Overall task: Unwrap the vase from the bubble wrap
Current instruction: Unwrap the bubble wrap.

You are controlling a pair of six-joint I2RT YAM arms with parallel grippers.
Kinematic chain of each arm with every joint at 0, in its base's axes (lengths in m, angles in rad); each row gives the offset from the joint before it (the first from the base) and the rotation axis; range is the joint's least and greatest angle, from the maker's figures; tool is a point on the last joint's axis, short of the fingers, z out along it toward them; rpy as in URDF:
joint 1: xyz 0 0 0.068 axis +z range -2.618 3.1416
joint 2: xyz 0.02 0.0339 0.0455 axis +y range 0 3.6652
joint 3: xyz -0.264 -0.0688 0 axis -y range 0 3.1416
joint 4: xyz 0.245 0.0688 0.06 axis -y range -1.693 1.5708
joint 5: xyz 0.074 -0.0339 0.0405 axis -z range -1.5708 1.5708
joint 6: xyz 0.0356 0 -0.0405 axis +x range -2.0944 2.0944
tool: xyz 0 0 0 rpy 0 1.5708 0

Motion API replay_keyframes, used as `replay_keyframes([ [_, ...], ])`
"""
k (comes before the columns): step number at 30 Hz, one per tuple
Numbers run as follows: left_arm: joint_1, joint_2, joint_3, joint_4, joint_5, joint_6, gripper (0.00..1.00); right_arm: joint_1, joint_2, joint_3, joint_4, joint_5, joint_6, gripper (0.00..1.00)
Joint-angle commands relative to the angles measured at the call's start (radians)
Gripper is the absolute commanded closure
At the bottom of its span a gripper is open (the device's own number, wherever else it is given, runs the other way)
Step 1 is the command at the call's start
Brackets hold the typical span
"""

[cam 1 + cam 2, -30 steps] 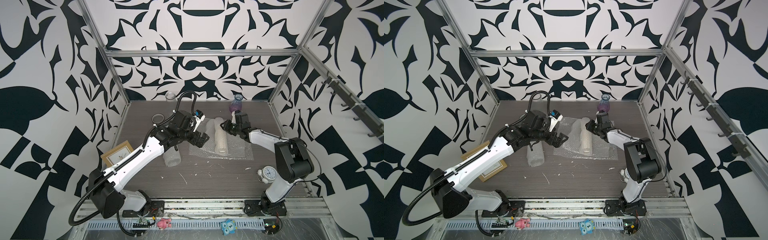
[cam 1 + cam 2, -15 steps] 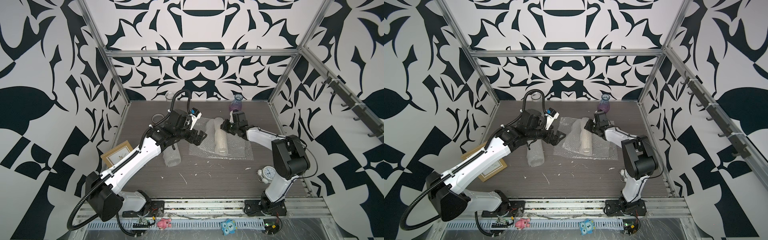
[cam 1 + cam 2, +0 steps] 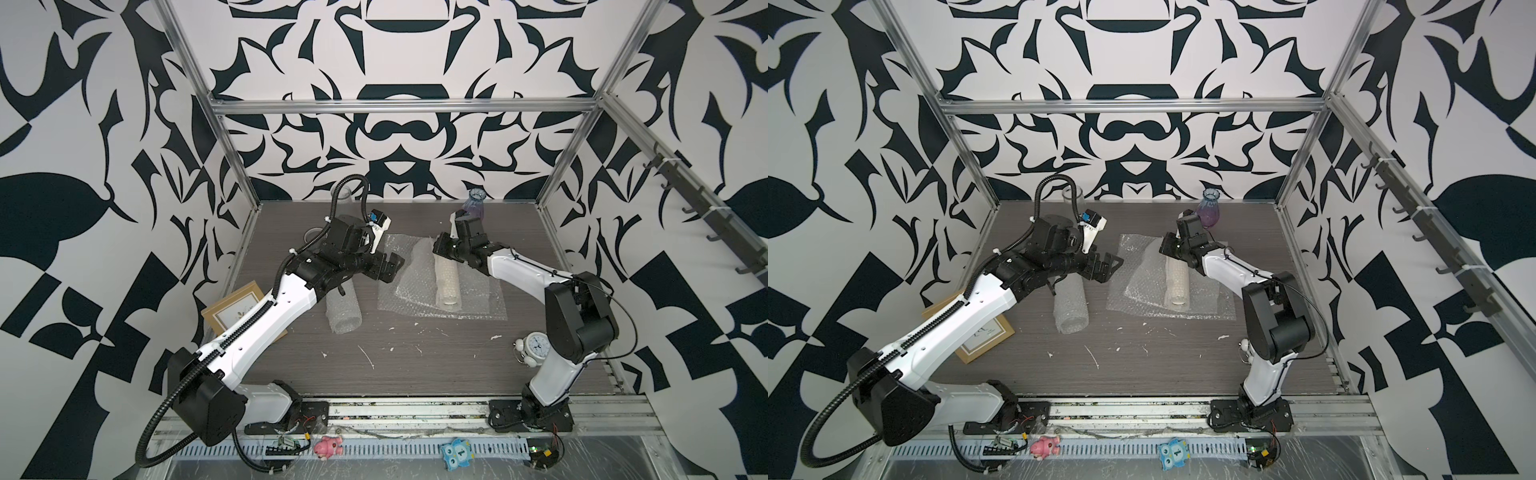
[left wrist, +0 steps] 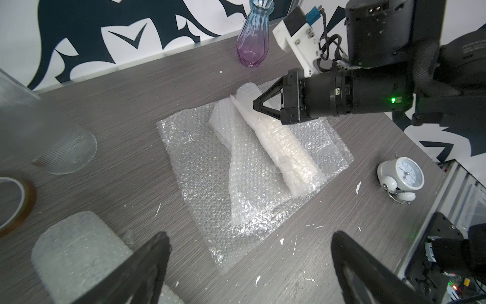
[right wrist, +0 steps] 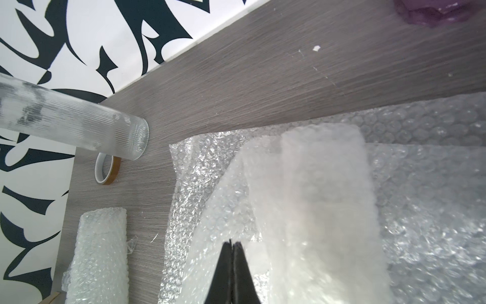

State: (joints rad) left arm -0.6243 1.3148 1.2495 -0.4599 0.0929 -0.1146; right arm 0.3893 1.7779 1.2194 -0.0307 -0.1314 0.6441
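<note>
The vase lies on its side, rolled in bubble wrap (image 3: 446,282) (image 3: 1177,284) (image 4: 284,147) at the table's middle, and shows only as a whitish shape through the plastic. A loose flap of the same wrap spreads toward the left arm's side. My right gripper (image 3: 440,249) (image 3: 1165,249) (image 4: 255,104) (image 5: 232,242) is at the roll's far end, shut on the flap's edge. My left gripper (image 3: 388,268) (image 3: 1106,268) (image 4: 251,237) hangs wide open and holds nothing, above the table just left of the flat bubble wrap sheet (image 3: 482,301) (image 4: 200,163) under the roll.
A second bubble wrap tube (image 3: 343,311) (image 5: 97,252) lies under the left arm. At the back stand a purple glass vase (image 3: 476,208) (image 4: 252,44) and a ribbed clear cylinder (image 5: 79,129), with a tape ring (image 5: 106,171) nearby. A picture frame (image 3: 237,307) lies left, an alarm clock (image 3: 536,347) right.
The right gripper's jaws have closed on the wrap's flap at the roll's far end. The left gripper has drawn back slightly to the left and stays open.
</note>
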Motion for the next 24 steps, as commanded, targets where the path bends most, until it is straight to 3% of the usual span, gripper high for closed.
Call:
replay_keyframes([
  [1,0.015,-0.033,-0.012,0.016,-0.024,0.006,0.01,0.025,0.035,0.08,-0.036,0.045,-0.049,1.0],
  [13,0.047,-0.09,-0.029,0.034,-0.042,0.0,0.01,0.103,0.193,0.248,-0.167,0.116,-0.103,0.99],
  [19,0.059,-0.098,-0.038,0.045,-0.044,-0.012,0.01,0.104,0.18,0.31,-0.22,0.102,-0.141,0.64],
  [24,0.064,-0.098,-0.044,0.053,-0.047,-0.018,0.01,0.103,0.147,0.416,-0.309,0.101,-0.204,0.47],
])
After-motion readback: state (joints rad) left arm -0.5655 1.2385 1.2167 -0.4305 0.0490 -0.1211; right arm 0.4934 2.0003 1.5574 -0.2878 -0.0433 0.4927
